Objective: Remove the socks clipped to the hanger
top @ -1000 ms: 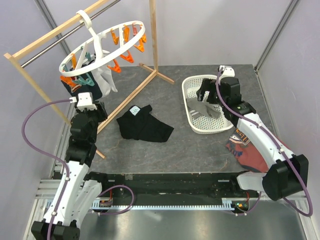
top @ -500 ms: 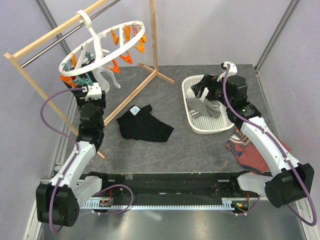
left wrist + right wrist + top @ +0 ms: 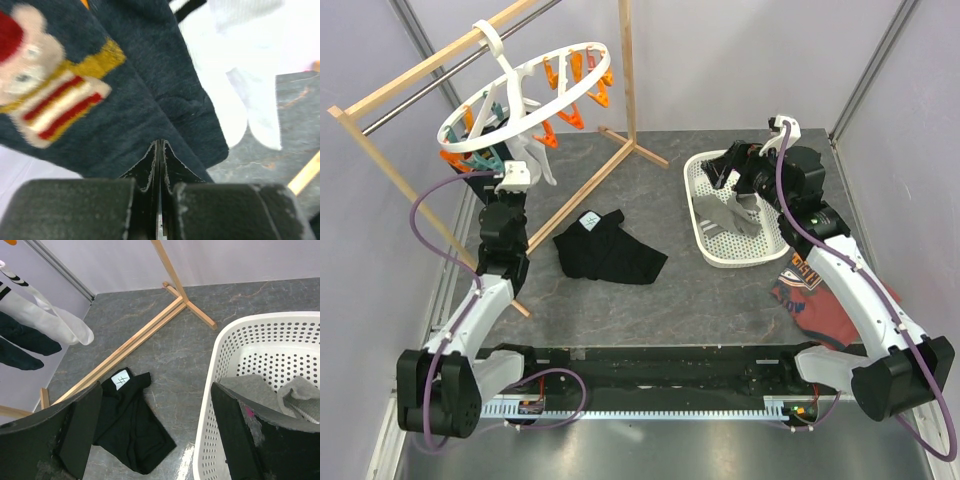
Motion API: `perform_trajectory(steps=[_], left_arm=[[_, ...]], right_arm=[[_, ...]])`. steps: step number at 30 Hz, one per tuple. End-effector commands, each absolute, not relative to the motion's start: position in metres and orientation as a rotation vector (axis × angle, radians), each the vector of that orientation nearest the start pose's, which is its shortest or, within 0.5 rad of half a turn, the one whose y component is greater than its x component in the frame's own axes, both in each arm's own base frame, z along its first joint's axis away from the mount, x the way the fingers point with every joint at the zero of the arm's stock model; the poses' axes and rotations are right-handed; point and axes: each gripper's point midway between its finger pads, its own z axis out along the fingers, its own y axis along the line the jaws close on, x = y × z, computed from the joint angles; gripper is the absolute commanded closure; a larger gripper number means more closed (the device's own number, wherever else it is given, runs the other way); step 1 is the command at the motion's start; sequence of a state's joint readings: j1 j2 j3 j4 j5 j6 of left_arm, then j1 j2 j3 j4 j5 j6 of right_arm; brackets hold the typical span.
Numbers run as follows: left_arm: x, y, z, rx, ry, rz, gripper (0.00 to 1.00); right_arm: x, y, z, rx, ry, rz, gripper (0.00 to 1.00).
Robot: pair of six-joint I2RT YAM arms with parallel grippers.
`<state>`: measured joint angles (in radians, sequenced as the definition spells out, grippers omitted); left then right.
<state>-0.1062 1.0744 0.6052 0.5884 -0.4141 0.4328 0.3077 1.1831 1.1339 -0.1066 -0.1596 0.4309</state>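
Left gripper [image 3: 159, 145] has risen to the near-left side of the hanger [image 3: 470, 142]. Its jaws are now pressed shut at the navy sock [image 3: 150, 85]; fabric caught or not, cannot tell. Right gripper [image 3: 157, 415] has its jaws wide over the basket [image 3: 705, 235], grey socks [image 3: 725, 210] inside. Navy and white socks [image 3: 532, 155] remain pegged. Dark grey stone-look worktop [image 3: 700, 300], pale lilac walls.

The hanger [image 3: 515, 75] hooks over the wooden rail frame [image 3: 625, 70] at the table's [image 3: 700, 300] far left, with socks [image 3: 532, 160] dangling beneath it. A loose garment [image 3: 610, 248] lies right of the frame's foot. Farther right sits a laundry basket [image 3: 720, 255] holding other socks [image 3: 725, 212], with a shirt [image 3: 815, 300] just before it.
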Motion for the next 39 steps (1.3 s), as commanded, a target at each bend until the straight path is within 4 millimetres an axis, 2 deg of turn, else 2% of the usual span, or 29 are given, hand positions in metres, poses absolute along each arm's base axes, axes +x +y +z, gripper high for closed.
perform_trajectory(steps=[1, 7, 9, 10, 12, 13, 15, 16, 17, 18, 22, 24, 25, 27, 33, 35, 36, 38, 39], left_arm=[[0.365, 0.027, 0.302, 0.052, 1.482, 0.424, 0.98], [0.346, -0.003, 0.306, 0.128, 1.467, 0.34, 0.98], [0.343, -0.006, 0.304, 0.144, 1.482, 0.34, 0.98], [0.342, 0.002, 0.3, 0.118, 1.498, 0.381, 0.98], [0.341, 0.016, 0.294, 0.065, 1.509, 0.454, 0.82], [0.34, 0.024, 0.286, 0.043, 1.521, 0.5, 0.64], [0.337, 0.04, 0.285, -0.013, 1.51, 0.599, 0.47], [0.336, 0.046, 0.282, -0.016, 1.513, 0.636, 0.28], [0.336, 0.051, 0.284, -0.037, 1.497, 0.656, 0.24], [0.338, 0.059, 0.278, -0.05, 1.511, 0.688, 0.23], [0.346, 0.085, 0.277, -0.145, 1.515, 0.703, 0.16], [0.349, 0.092, 0.278, -0.147, 1.489, 0.671, 0.15], [0.358, 0.078, 0.282, -0.057, 1.465, 0.598, 0.15], [0.363, 0.072, 0.279, 0.0, 1.447, 0.578, 0.14], [0.368, 0.077, 0.286, 0.059, 1.385, 0.655, 0.13], [0.373, 0.075, 0.281, 0.081, 1.41, 0.645, 0.2], [0.374, 0.075, 0.286, 0.08, 1.404, 0.646, 0.24], [0.377, 0.07, 0.285, 0.114, 1.424, 0.623, 0.47], [0.378, 0.067, 0.288, 0.117, 1.422, 0.601, 0.66]], right_arm=[[0.369, 0.171, 0.356, -0.033, 1.703, 0.725, 0.04], [0.367, 0.176, 0.353, -0.036, 1.713, 0.749, 0.05], [0.364, 0.177, 0.355, -0.035, 1.698, 0.75, 0.05], [0.363, 0.178, 0.355, -0.029, 1.693, 0.75, 0.05], [0.364, 0.179, 0.356, -0.029, 1.69, 0.753, 0.05], [0.364, 0.179, 0.357, -0.03, 1.692, 0.754, 0.05], [0.363, 0.183, 0.36, -0.04, 1.699, 0.762, 0.05], [0.362, 0.183, 0.362, -0.043, 1.695, 0.763, 0.05], [0.362, 0.183, 0.362, -0.041, 1.693, 0.761, 0.05], [0.361, 0.183, 0.364, -0.044, 1.69, 0.761, 0.05], [0.359, 0.183, 0.369, -0.056, 1.674, 0.754, 0.05], [0.359, 0.182, 0.372, -0.058, 1.667, 0.749, 0.04], [0.358, 0.182, 0.372, -0.061, 1.666, 0.748, 0.04], [0.357, 0.181, 0.375, -0.067, 1.657, 0.74, 0.04], [0.362, 0.178, 0.372, -0.066, 1.649, 0.715, 0.04], [0.362, 0.179, 0.371, -0.07, 1.65, 0.714, 0.03], [0.362, 0.179, 0.371, -0.073, 1.648, 0.712, 0.03], [0.362, 0.178, 0.374, -0.08, 1.642, 0.707, 0.03], [0.362, 0.178, 0.373, -0.092, 1.642, 0.695, 0.03]])
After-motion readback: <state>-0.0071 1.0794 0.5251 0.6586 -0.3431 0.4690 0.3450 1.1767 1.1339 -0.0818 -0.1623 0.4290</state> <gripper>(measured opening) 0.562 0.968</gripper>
